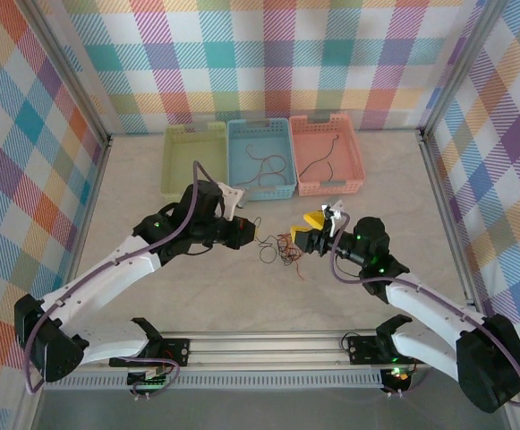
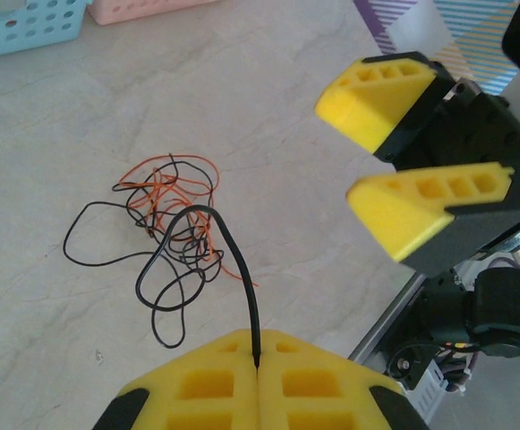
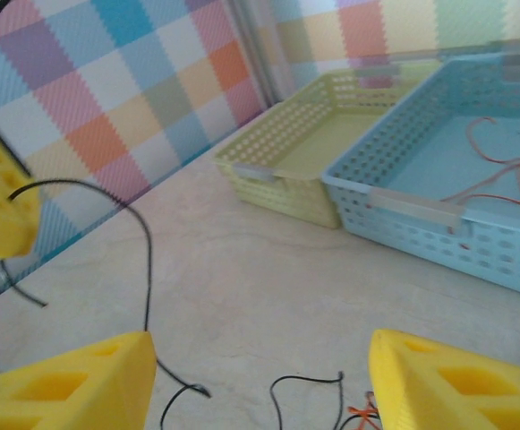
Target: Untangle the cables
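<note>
Well above the surface (image 2: pixel 63 116), near its middle, the left gripper (image 2: pixel 258 363) pinches a black strand (image 2: pixel 255 322) of the cables (image 2: pixel 174 210) while the right gripper (image 2: pixel 342 148) gapes empty; a hard pull could tighten the knot.

Reaches in toward the middle with both arms, left arm (image 1: pixel 116 269) and right arm (image 1: pixel 430 309), each white and bent at the elbow. Pinches a thin black cable (image 2: pixel 252 313) tight between the yellow fingers (image 2: pixel 206 385) of the left gripper (image 2: pixel 258 358). Holds the right gripper (image 1: pixel 306 228) with its tips spread apart, pointing at the left one, near it but not touching
</note>
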Controlling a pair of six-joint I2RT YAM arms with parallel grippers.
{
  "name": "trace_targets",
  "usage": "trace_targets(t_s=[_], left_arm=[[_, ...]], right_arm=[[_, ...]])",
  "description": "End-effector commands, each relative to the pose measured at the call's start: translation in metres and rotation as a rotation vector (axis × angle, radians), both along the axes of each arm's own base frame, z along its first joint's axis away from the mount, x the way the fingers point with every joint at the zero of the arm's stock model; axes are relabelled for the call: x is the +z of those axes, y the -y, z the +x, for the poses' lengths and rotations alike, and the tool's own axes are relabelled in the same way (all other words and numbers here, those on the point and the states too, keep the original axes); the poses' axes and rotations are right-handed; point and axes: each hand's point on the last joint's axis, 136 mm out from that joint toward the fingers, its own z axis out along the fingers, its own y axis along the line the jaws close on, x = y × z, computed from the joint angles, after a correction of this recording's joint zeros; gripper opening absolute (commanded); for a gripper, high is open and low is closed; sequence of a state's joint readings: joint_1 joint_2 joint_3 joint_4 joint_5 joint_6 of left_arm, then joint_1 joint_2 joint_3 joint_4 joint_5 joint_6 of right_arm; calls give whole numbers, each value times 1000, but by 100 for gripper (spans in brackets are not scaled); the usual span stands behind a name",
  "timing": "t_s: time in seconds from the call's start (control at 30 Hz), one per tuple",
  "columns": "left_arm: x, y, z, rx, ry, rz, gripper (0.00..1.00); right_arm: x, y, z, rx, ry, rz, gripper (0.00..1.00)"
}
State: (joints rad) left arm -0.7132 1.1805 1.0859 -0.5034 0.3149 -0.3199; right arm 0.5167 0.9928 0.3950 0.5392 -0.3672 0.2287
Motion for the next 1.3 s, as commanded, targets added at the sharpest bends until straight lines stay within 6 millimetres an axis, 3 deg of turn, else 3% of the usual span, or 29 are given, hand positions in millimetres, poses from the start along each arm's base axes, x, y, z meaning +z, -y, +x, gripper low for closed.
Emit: trace_targets(t_s=[0.0,0.2,0.6,0.8,1.07,1.27], left_arm=[[28,3,-10,-55,50,-45,0],[31,8,-18,-98,18,-73,0],[52,8,-40,-172,11,-137,0],[70,6,-49,-195,23,-173,0],[97,5,-59,-231,46,-219,0],[126,2,-68,-252,88,-260,0]], right_arm=[[33,-17,-19,142,139,24,66],[41,-42,-37,281,207,-8,67],[36,-81,-28,367,194,-67,69],[19,-96,-12,355,165,-109,66],[-13,-102,-3,353,120,-150,50],[-42,-98,16,263,100,-209,38]])
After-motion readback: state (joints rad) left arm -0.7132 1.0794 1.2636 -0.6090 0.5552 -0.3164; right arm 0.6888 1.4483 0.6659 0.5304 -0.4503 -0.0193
